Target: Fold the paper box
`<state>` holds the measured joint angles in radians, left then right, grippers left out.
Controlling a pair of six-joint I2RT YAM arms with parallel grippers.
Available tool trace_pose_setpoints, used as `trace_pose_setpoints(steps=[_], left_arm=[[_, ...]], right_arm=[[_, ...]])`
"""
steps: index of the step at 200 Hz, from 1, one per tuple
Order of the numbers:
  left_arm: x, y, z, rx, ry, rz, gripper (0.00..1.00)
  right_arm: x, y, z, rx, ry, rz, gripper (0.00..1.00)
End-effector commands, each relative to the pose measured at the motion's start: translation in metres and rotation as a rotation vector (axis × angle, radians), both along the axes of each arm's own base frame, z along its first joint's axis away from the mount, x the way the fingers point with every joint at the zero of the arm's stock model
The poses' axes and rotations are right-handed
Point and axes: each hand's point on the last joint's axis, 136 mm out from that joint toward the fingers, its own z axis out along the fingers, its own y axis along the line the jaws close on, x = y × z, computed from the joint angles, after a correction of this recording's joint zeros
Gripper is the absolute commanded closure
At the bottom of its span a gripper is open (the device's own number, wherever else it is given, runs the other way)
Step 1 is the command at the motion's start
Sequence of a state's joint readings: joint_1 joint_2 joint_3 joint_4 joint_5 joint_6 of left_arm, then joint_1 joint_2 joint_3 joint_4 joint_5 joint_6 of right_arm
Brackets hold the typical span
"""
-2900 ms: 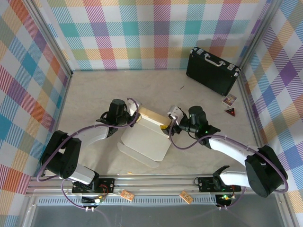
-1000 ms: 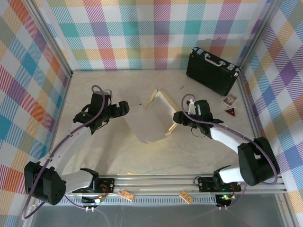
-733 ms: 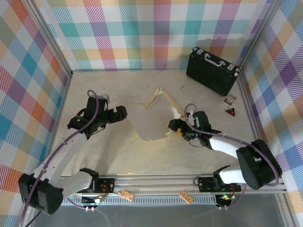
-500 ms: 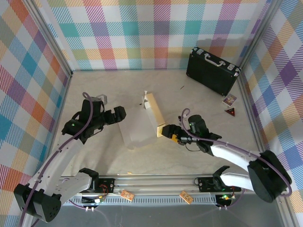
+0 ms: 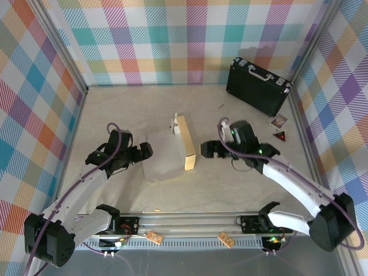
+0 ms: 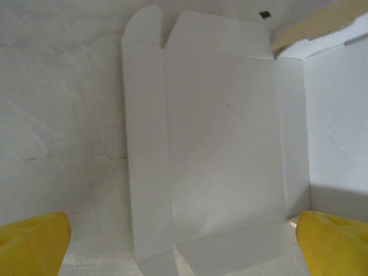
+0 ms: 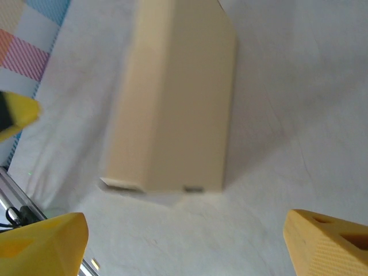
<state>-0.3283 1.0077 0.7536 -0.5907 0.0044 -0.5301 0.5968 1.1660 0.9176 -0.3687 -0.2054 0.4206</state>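
Though two small printed cards (image 5: 279, 122) lie on the table (image 5: 115, 109) out past the right gripper (image 5: 205, 149), their print is too small to read. The black briefcase (image 5: 257, 86) beyond them is closed, handle up, so its contents are hidden. The box (image 5: 172, 152) sits between the two grippers, unfolded. Its white inner face lies flat and open toward the left gripper (image 5: 144, 150), while one tan wall stands upright on the side nearer the right fingers.

From the left wrist, the yellow fingers (image 6: 31, 244) are spread wide. The white panel stretches ahead of them, with creased side strips and rounded flaps at its far end. Its near flap reaches in between the fingertips, close to one of them; whether it touches is unclear.

From the right wrist, the fingers (image 7: 40, 244) also stand wide apart, gripping nothing. The tan wall is just ahead of them, slightly blurred, with bare table between the tips.
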Motion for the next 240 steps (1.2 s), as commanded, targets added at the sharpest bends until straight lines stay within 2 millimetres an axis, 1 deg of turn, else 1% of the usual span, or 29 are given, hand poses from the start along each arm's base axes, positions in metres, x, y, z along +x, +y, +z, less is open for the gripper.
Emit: trace_pose_setpoints(steps=[1, 7, 9, 18, 31, 45, 50, 65, 84, 99, 112, 117, 134, 144, 156, 165, 172, 189, 198, 220, 227, 240], left_arm=[[0.004, 0.018, -0.01, 0.036, -0.002, 0.11, 0.01], [0.004, 0.018, -0.014, 0.032, 0.006, 0.115, 0.01], [0.003, 0.017, -0.016, 0.031, 0.01, 0.115, 0.02], [0.003, 0.015, -0.021, 0.021, 0.023, 0.111, 0.02], [0.001, 0.014, -0.027, 0.017, 0.036, 0.111, 0.03], [-0.002, 0.016, -0.031, 0.025, 0.042, 0.111, 0.03], [-0.003, 0.017, -0.031, 0.03, 0.042, 0.111, 0.03], [-0.005, 0.018, -0.032, 0.04, 0.043, 0.104, 0.02], [-0.005, 0.018, -0.033, 0.043, 0.043, 0.092, 0.02], [-0.005, 0.017, -0.033, 0.038, 0.04, 0.086, 0.03], [-0.004, 0.015, -0.033, 0.032, 0.039, 0.078, 0.03], [-0.003, 0.014, -0.034, 0.031, 0.041, 0.077, 0.03], [-0.003, 0.013, -0.034, 0.03, 0.044, 0.068, 0.03], [-0.003, 0.013, -0.034, 0.026, 0.044, 0.068, 0.03], [-0.004, 0.012, -0.034, 0.022, 0.043, 0.066, 0.02], [-0.004, 0.011, -0.033, 0.015, 0.041, 0.065, 0.02], [-0.005, 0.01, -0.031, 0.009, 0.04, 0.062, 0.02], [-0.007, 0.01, -0.024, -0.002, 0.025, 0.061, 0.02], [-0.008, 0.011, -0.02, -0.002, 0.015, 0.061, 0.02], [-0.009, 0.014, -0.007, 0.011, -0.007, 0.065, 0.0], [-0.01, 0.016, -0.004, 0.018, -0.015, 0.067, 0.0], [-0.012, 0.018, 0.002, 0.025, -0.025, 0.067, 0.0]], right_arm=[[0.016, 0.022, -0.003, -0.114, 0.035, 0.093, 0.12], [0.025, 0.029, -0.005, -0.134, 0.056, 0.094, 0.12], [0.027, 0.03, -0.008, -0.148, 0.071, 0.095, 0.12], [0.036, 0.045, -0.008, -0.17, 0.086, 0.119, 0.1], [0.048, 0.065, -0.019, -0.225, 0.095, 0.164, 0.09], [0.058, 0.078, -0.033, -0.269, 0.118, 0.183, 0.09], [0.063, 0.079, -0.039, -0.289, 0.123, 0.178, 0.09], [0.076, 0.075, -0.056, -0.35, 0.132, 0.142, 0.1], [0.085, 0.064, -0.067, -0.357, 0.145, 0.1, 0.12], [0.089, 0.045, -0.074, -0.331, 0.171, 0.051, 0.14], [0.089, 0.028, -0.084, -0.299, 0.206, 0.026, 0.15], [0.087, 0.019, -0.091, -0.295, 0.227, 0.011, 0.15], [0.076, -0.01, -0.115, -0.271, 0.299, -0.033, 0.16], [0.068, -0.025, -0.126, -0.241, 0.335, -0.065, 0.17], [0.055, -0.036, -0.136, -0.21, 0.362, -0.086, 0.18], [0.044, -0.036, -0.138, -0.185, 0.377, -0.095, 0.18], [0.033, -0.03, -0.137, -0.138, 0.404, -0.086, 0.19], [0.008, -0.003, -0.128, 0.013, 0.458, -0.062, 0.18], [-0.004, 0.013, -0.123, 0.063, 0.463, -0.058, 0.15], [-0.034, 0.053, -0.116, 0.131, 0.477, -0.015, 0.13], [-0.041, 0.062, -0.116, 0.144, 0.492, -0.01, 0.11], [-0.05, 0.062, -0.122, 0.138, 0.522, -0.042, 0.1]])
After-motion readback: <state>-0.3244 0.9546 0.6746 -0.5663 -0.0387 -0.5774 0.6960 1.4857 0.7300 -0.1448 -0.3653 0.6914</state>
